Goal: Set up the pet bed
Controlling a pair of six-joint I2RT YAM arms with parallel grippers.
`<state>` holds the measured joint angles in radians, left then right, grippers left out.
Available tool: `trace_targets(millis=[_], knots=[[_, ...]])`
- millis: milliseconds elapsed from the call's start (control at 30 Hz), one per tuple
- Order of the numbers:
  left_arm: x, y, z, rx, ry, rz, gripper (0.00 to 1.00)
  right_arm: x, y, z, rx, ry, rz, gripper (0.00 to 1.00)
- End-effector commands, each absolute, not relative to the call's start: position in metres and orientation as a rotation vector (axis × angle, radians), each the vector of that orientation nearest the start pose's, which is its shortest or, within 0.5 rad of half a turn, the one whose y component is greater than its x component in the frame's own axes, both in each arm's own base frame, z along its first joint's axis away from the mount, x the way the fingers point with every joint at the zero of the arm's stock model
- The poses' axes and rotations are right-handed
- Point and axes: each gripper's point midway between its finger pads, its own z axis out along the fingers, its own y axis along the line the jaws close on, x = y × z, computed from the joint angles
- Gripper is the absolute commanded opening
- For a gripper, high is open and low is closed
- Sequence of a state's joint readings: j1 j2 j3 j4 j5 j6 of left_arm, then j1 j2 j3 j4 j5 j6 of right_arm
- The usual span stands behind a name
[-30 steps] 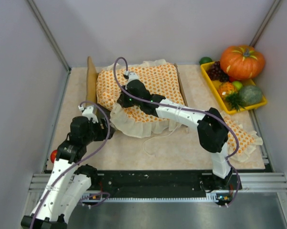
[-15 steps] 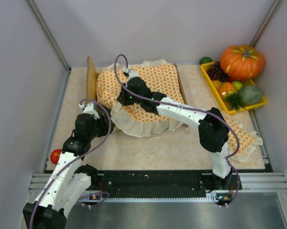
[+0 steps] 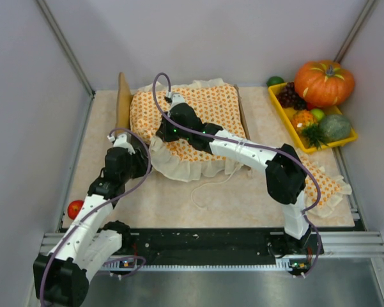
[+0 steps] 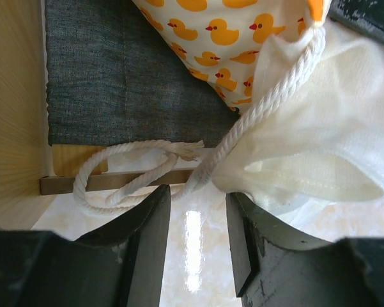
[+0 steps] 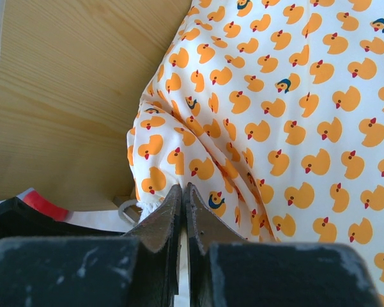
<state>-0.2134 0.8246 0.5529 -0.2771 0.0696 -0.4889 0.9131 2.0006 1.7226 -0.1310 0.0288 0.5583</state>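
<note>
Left wrist: your left gripper [image 4: 198,198] is hovering half-open, empty, beside the cord [image 4: 275,89] — snagging it risks dragging the bedspread [image 4: 243,32] (right gripper [image 5: 182,192] is pinching it shut) askew.

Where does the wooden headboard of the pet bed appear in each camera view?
Top external: headboard, a thin strip at the upper left.
Left wrist: headboard along the left edge.
Right wrist: headboard fills the upper left.
Shared landmark: the duck-print bedspread lies beside it in every view.
</note>
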Motion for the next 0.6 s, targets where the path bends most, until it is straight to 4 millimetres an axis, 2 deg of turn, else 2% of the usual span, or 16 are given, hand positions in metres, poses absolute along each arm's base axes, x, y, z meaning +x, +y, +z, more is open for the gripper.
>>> trace_targets(millis=[0, 133, 267, 367, 400, 500, 567], knots=[[0.2888, -0.101, 0.1596, -0.213, 2.051, -0.536, 0.45, 0.3604, 0.4843, 0.2476, -0.332, 1.989, 0.944, 0.0], [0.2911, -0.1016, 0.1556, -0.215, 2.046, -0.539, 0.44, 0.3594, 0.4855, 0.2474, -0.336, 1.99, 0.947, 0.0], [0.296, -0.1069, 0.1539, -0.189, 2.027, -0.552, 0.37, 0.3591, 0.4861, 0.2469, -0.337, 1.991, 0.951, 0.0], [0.2974, -0.1099, 0.1521, -0.166, 2.02, -0.548, 0.27, 0.3595, 0.4857, 0.2462, -0.333, 1.992, 0.948, 0.0], [0.2971, -0.1102, 0.1508, -0.165, 2.029, -0.541, 0.19, 0.3592, 0.4859, 0.2463, -0.333, 1.993, 0.951, 0.0], [0.2953, -0.1063, 0.1516, -0.163, 2.047, -0.507, 0.05, 0.3594, 0.4856, 0.2463, -0.333, 1.994, 0.947, 0.0], [0.2931, -0.1021, 0.1569, -0.165, 2.039, -0.485, 0.04, 0.3611, 0.4846, 0.2466, -0.327, 1.992, 0.942, 0.0]])
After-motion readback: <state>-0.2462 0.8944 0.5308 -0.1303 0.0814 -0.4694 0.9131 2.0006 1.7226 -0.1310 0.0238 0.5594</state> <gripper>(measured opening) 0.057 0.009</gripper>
